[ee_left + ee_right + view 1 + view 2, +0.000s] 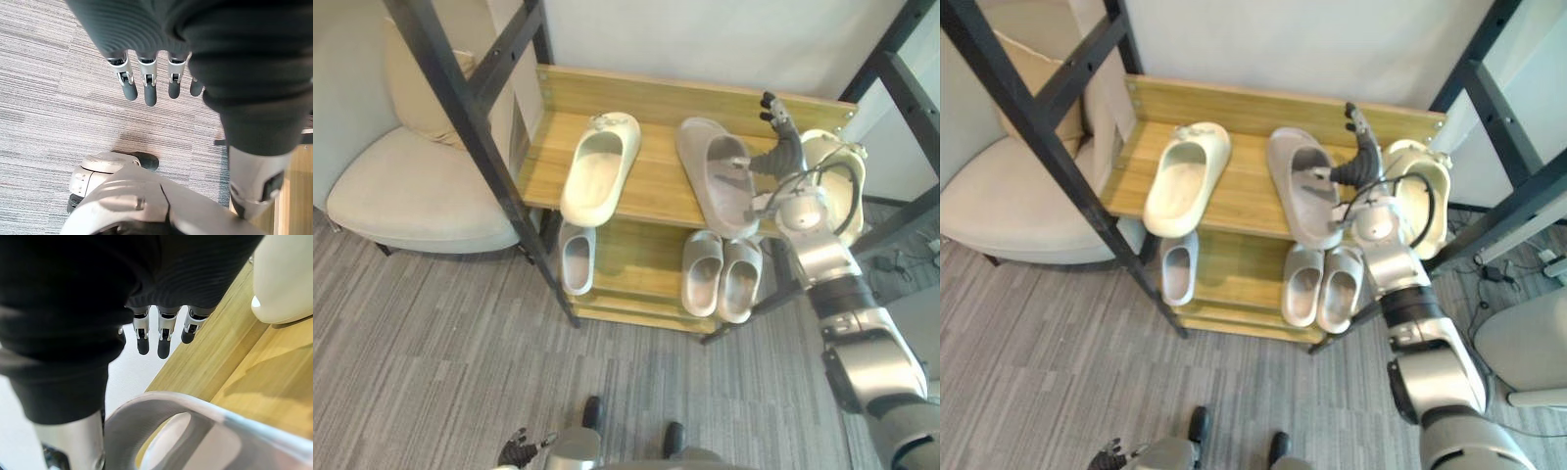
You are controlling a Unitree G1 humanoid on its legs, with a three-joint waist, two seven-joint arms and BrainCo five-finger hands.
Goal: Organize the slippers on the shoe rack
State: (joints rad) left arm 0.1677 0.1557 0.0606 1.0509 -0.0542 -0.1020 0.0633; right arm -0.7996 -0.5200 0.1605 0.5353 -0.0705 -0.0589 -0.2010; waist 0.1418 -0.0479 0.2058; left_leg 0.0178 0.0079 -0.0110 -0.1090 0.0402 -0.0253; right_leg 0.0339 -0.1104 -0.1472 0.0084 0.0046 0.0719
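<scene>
right hand (787, 155) flat-open beside grey slipper (715, 174) overhanging top shelf (656, 184) edge | left hand (149, 85) relaxed-open, low

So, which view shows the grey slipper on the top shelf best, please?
Left eye view: the grey slipper shows nearly whole from above. Right eye view: much the same; right wrist view: its strap, close.

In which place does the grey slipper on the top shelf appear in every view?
Left eye view: grey slipper, right of centre, on the top shelf.
Right eye view: grey slipper, just right of centre.
Right wrist view: its arched strap, closest to the camera.
Left wrist view: faces the floor.
Shared landmark: the wooden top shelf.
</scene>
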